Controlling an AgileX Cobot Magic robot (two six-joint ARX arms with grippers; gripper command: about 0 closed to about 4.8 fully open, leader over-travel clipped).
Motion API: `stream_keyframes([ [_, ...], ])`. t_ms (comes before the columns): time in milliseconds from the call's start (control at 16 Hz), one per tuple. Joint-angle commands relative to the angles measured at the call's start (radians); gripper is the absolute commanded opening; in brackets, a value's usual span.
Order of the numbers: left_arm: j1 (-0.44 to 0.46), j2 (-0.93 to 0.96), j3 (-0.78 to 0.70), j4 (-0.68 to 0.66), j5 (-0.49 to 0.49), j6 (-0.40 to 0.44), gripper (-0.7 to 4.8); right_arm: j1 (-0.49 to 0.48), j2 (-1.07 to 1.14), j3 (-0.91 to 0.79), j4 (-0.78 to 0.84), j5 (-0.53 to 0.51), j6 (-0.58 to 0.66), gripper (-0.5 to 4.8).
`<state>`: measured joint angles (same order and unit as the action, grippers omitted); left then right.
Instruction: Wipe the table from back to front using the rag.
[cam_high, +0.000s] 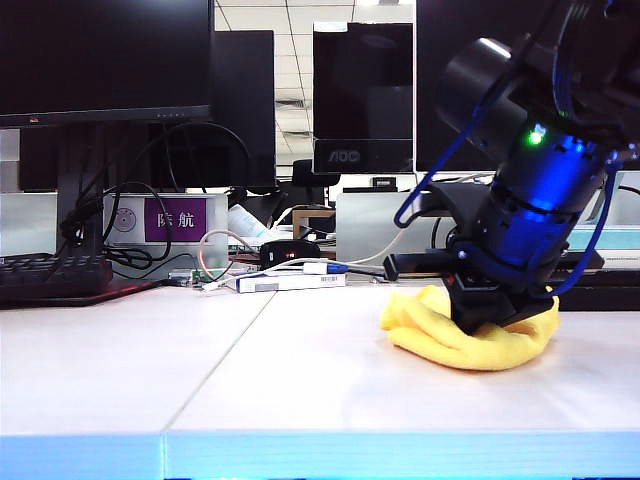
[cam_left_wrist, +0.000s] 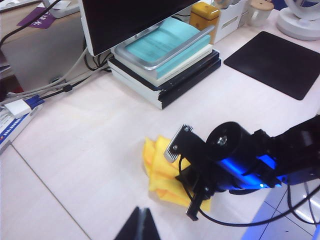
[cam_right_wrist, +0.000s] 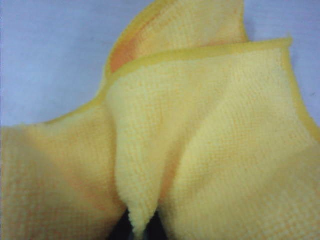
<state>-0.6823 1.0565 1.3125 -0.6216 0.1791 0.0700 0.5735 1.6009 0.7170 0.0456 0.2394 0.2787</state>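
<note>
1. The rag (cam_high: 468, 343), the landmark here, lies bunched in soft folds on the table (cam_high: 230, 380), right of the thin seam and short of the light blue front edge.
2. The right gripper (cam_high: 490, 312) presses down on top of the rag, its claw pinching a gathered fold of the cloth.
3. The left gripper (cam_left_wrist: 140, 226) hangs well left of the rag, claw pressed together on nothing.
4. The rag looks light, floppy and fluffy; it should slide easily but may bunch, so a hold on the central gather seems best.
5. The table is smooth, off-white and matte.
6. Behind the rag stand monitors (cam_high: 362, 95), cables and a keyboard (cam_high: 50, 277).
</note>
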Motion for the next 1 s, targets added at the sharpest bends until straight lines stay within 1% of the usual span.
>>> stream_keyframes([
  [62, -0.002, -0.001, 0.007, 0.006, 0.001, -0.003, -0.06, -0.011, 0.075, 0.01, 0.081, -0.017, -0.082, -0.05],
  [125, -0.001, -0.001, 0.007, -0.013, 0.001, -0.003, -0.06, -0.023, 0.132, 0.051, 0.087, -0.03, -0.082, -0.05],
  [562, -0.001, -0.001, 0.007, -0.021, 0.001, -0.004, -0.06, -0.1, 0.22, 0.187, 0.119, -0.033, -0.124, -0.05],
  [750, -0.002, -0.001, 0.007, -0.022, 0.001, -0.026, -0.06, -0.117, 0.279, 0.229, 0.168, -0.032, -0.142, -0.05],
  [875, -0.002, -0.001, 0.007, -0.022, 0.001, -0.026, -0.06, -0.123, 0.334, 0.29, 0.169, -0.036, -0.183, -0.05],
  [1000, -0.002, -0.001, 0.007, -0.024, 0.001, -0.031, -0.06, -0.129, 0.378, 0.35, 0.169, -0.036, -0.187, -0.05],
])
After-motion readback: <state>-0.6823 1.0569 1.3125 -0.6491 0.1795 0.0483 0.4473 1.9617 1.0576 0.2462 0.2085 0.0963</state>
